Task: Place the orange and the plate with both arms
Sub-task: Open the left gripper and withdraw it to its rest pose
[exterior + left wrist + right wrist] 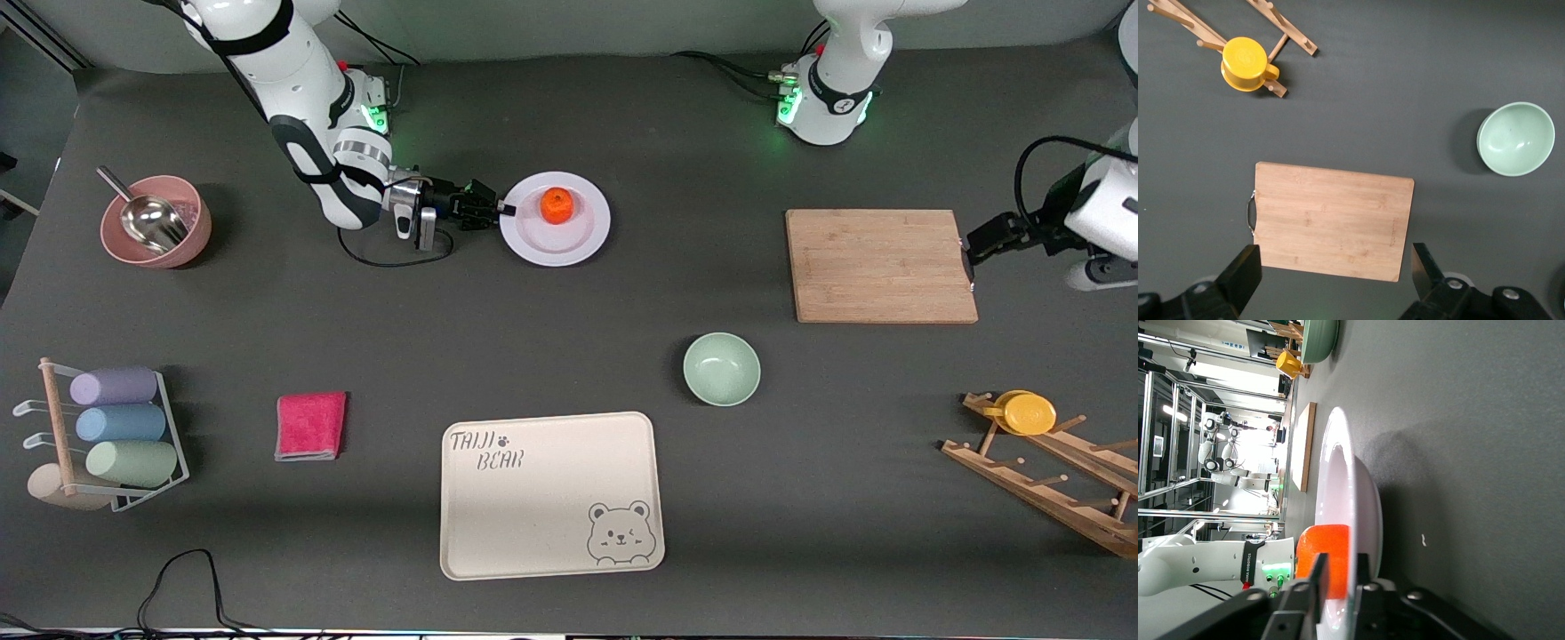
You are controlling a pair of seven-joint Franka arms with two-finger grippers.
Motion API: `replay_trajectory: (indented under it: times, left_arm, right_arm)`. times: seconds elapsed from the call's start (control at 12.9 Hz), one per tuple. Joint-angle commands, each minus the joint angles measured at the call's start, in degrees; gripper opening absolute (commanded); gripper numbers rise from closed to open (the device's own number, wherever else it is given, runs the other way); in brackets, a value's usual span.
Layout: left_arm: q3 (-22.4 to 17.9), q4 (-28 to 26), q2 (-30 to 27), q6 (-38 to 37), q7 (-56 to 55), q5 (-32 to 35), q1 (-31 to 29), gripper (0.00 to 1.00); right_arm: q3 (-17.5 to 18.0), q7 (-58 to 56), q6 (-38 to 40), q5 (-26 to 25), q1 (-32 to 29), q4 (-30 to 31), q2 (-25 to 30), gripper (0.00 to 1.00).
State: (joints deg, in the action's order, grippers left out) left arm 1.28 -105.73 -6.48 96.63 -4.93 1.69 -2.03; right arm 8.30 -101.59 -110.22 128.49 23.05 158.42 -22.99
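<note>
The white plate point(533, 244) lies on the table toward the right arm's end, with the orange point(557, 204) resting in its middle. My right gripper point(505, 209) lies low at the plate's edge, closing on the rim. In the right wrist view one finger is above the plate point(1361, 493) and one below it, with the orange point(1321, 543) just past the gripper point(1343, 560). My left gripper point(973, 253) hangs open by the left arm's end of the wooden cutting board point(880, 265). The left gripper point(1336, 257) holds nothing, and the board point(1331, 220) shows beneath it.
A pale green bowl point(721, 368) and a cream bear tray point(549, 493) lie nearer the front camera. A pink cloth point(310, 426), a pink bowl with a metal scoop point(156, 220) and a cup rack point(111, 436) sit toward the right arm's end. A wooden rack carries a yellow cup point(1029, 413).
</note>
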Motion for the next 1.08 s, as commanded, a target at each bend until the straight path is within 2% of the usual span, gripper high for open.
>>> replay_trajectory:
  times: [0.0,0.15,0.39,0.7,0.85,1.0]
  left_arm:
    - [-1.02,-3.16,-3.18,0.23,1.86,-0.37,0.98,1.0]
    - [-1.1,-5.7,-5.37,0.31,4.21,-0.28,0.71,1.0]
    - [-1.37,-6.07,-5.47,1.02,5.37,-0.37,0.19,1.0]
    - [-1.63,-6.07,-5.65,-0.73,5.37,-0.37,0.36,1.0]
    - [-1.63,-6.07,-5.56,-0.57,5.46,-0.37,0.27,1.0]
    - [-1.72,-6.15,-5.56,-0.13,5.46,-0.37,0.36,1.0]
  right_arm:
    - [0.75,-2.39,0.36,1.76,-0.2,-0.39,-0.91,0.0]
    - [0.75,-2.21,0.79,1.85,-0.55,-0.48,-0.83,0.0]
    - [0.75,1.72,2.45,1.59,-3.27,-0.39,1.53,0.0]
    - [0.75,17.09,2.56,-0.16,-4.32,-0.3,10.93,0.0]
    - [0.67,24.56,2.56,-4.72,-6.51,-0.3,15.5,0.0]
    - [0.58,30.37,2.38,-7.19,-7.14,-0.3,19.46,0.0]
